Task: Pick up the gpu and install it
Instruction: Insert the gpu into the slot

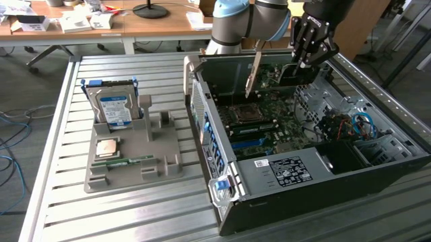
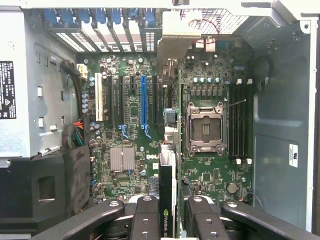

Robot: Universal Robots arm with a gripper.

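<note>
Exterior view, well off to the left of the jaws: slatted metal counter (image 1: 135,222) with a grey fixture tray (image 1: 158,169) on it. The hard drive (image 1: 114,108) stands upright in the tray's far slot. A memory stick (image 1: 108,147) lies flat nearer the camera, with a CPU chip (image 1: 124,162) flat just past it. All three are well apart from the jaws and nothing is touching them. Moving right, the open PC case (image 1: 289,214) lies on its side, motherboard up. The empty CPU socket (image 1: 244,113) is below the jaws and a bit to the exterior view's left of them. The arm (image 1: 249,20) reaches down into the far end of the case. The jaws are closed on the gpu (image 2: 168,195), pinching its top edge from both sides. The card hangs edge-down under the jaws, over the motherboard (image 2: 125,135). Its silver bracket (image 1: 255,70) is on the end toward the exterior view's left, tilted. Wrist view: the card runs edge-on from between the jaws, with the blue slot (image 2: 144,100) on one side and the socket on the other. Its edge is not in a slot but well above the board.
</note>
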